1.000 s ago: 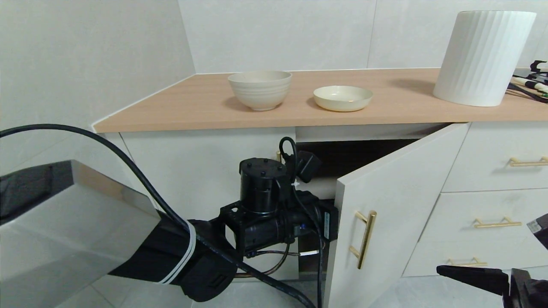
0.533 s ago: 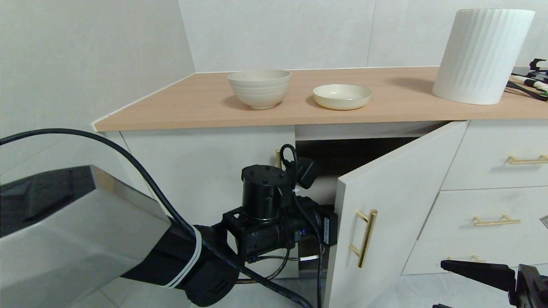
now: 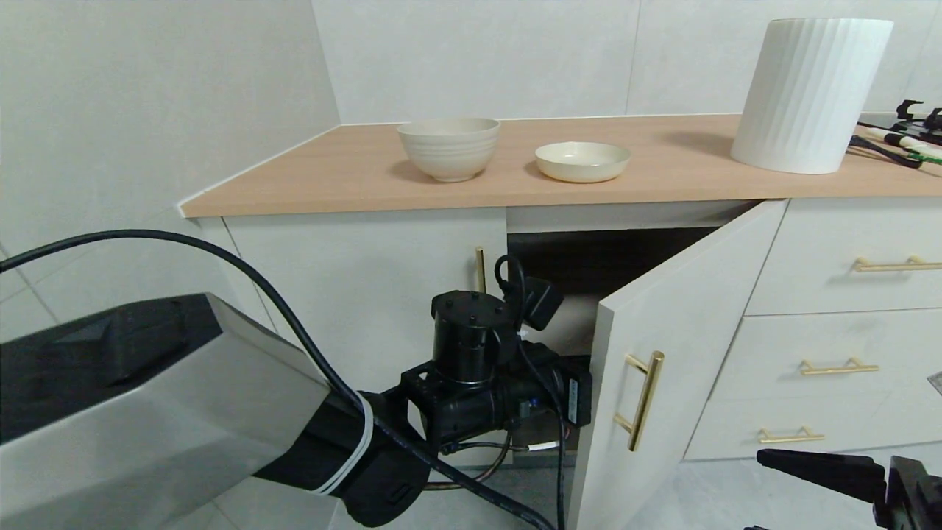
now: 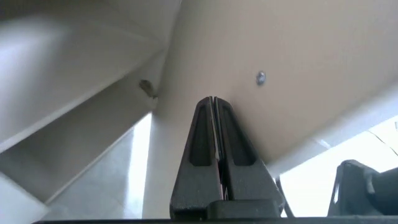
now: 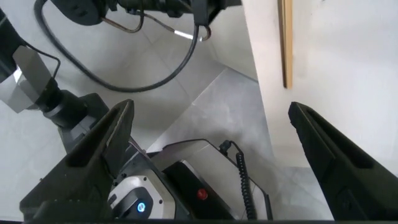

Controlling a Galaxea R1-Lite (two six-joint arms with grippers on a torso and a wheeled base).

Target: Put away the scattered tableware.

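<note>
Head view: high, facing forward and down at the open cabinet door [image 3: 684, 346] from middle range, worktop [image 3: 353, 184] above it. Left wrist view: tight behind the door, looking along the closed left jaws at a pale panel. Right wrist view: low outside the door, facing the floor [image 5: 211, 106]; door handle [image 5: 285, 37] shared with head view.

A tall white ribbed container [image 3: 809, 96] stands upright toward the right end of the wooden countertop [image 3: 684, 173]. Dark tools and cables [image 3: 901, 136] lie just beside it at the far right. Below, three pale drawers [image 3: 824, 335] are stacked, each with a brass handle [image 3: 894, 263]. Pale tiles cover the wall [image 3: 478, 59] and floor [image 3: 706, 489].
</note>
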